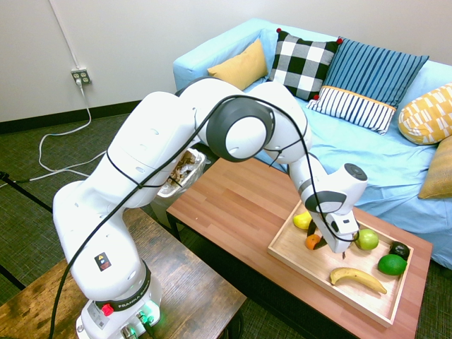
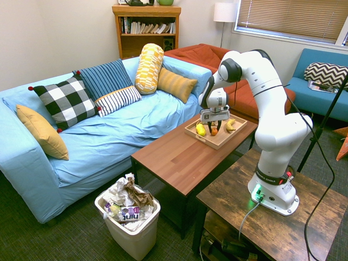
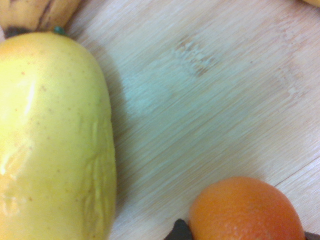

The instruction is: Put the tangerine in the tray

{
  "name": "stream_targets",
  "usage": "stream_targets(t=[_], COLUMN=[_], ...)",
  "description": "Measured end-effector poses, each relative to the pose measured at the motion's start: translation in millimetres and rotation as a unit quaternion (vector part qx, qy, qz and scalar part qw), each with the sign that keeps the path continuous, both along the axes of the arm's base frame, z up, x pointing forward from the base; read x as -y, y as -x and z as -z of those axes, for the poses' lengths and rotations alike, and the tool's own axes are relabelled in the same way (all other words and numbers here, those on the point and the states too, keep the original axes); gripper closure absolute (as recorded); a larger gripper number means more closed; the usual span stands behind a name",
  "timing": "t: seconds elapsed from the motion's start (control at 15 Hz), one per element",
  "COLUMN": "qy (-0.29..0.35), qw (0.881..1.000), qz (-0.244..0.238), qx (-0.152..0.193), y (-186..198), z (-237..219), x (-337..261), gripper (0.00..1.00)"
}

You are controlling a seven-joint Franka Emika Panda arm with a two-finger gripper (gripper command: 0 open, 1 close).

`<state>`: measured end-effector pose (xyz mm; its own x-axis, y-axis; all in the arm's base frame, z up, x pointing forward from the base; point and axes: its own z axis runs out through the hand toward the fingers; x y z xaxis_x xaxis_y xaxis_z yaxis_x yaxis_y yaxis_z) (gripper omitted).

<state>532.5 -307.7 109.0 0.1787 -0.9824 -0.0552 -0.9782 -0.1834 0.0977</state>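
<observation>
One gripper [image 2: 214, 128] points down (fingers around the tangerine [image 2: 214, 131]).

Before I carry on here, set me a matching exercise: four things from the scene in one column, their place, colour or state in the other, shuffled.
Things:
1. tangerine
2. banana
3. waste bin
4. tray

Descriptions:
A. light wood, resting on the low table
B. between the gripper's fingers
C. white, filled with crumpled paper and a bottle
D. yellow and curved, lying inside the tray

Pairs: 1-B, 2-D, 3-C, 4-A
</observation>
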Motion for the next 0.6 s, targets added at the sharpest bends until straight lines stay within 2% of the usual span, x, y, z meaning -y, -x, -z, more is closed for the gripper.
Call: stream_targets(t=[0.33,0.6], qy=[-0.003,-0.006], qw=[1.000,1.000], qz=[-0.010,-0.011], qx=[0.004,0.018], y=[1.8,6.3], z=[-7.3,-50.3], x=[6.2,15.1], gripper=[0.00,0.00])
